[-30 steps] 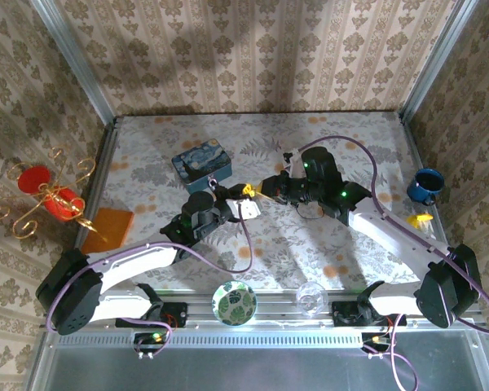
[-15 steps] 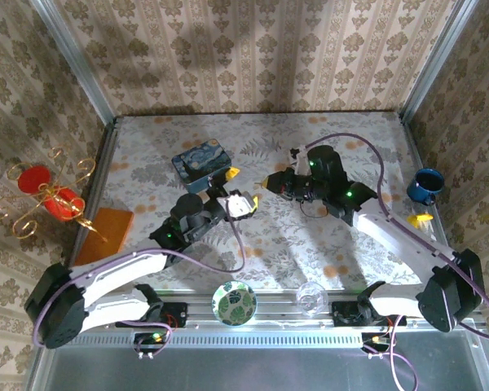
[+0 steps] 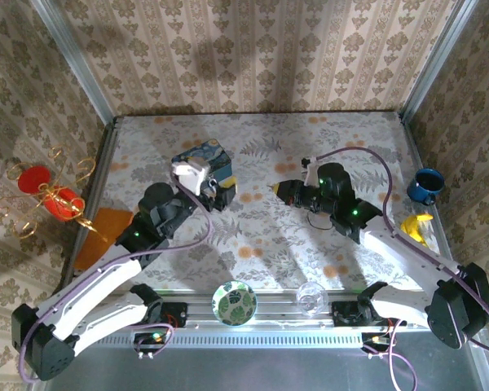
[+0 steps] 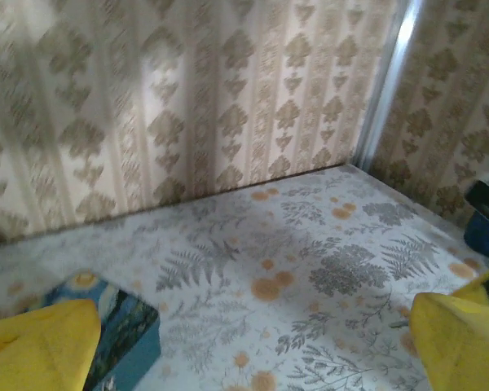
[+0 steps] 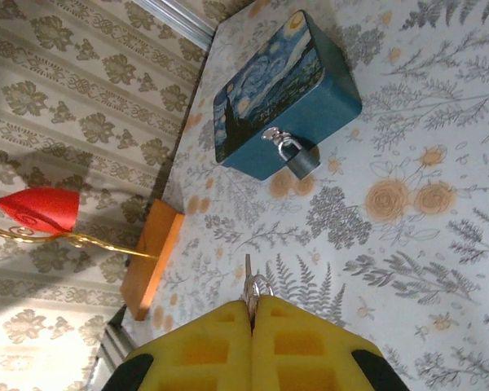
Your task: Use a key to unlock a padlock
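Observation:
The small dark-and-silver padlock (image 5: 296, 160) hangs from the hasp on the front of a blue starry-night tin (image 5: 277, 90). My right gripper (image 5: 251, 314) is shut on a silver key (image 5: 248, 281) with a ring. The blade pokes out past the yellow pads, pointing away over the cloth, with the padlock well ahead of it. In the top view the right gripper (image 3: 279, 189) sits right of the tin (image 3: 202, 158). My left gripper (image 3: 218, 191) hovers at the tin's right front corner. It stands wide open and empty (image 4: 253, 350), with the tin (image 4: 122, 334) at its lower left.
An orange block (image 3: 107, 228) and a gold candle holder with red cups (image 3: 45, 191) stand at the left. A blue mug (image 3: 425, 185) and a yellow object (image 3: 416, 224) are at the right edge. A green patterned bowl (image 3: 234, 301) and a glass (image 3: 311, 297) sit at the near edge.
The left arm drew back from the centre, swinging left and away to the tin. The right gripper shifted slightly right, still holding the key. The two grippers are now apart.

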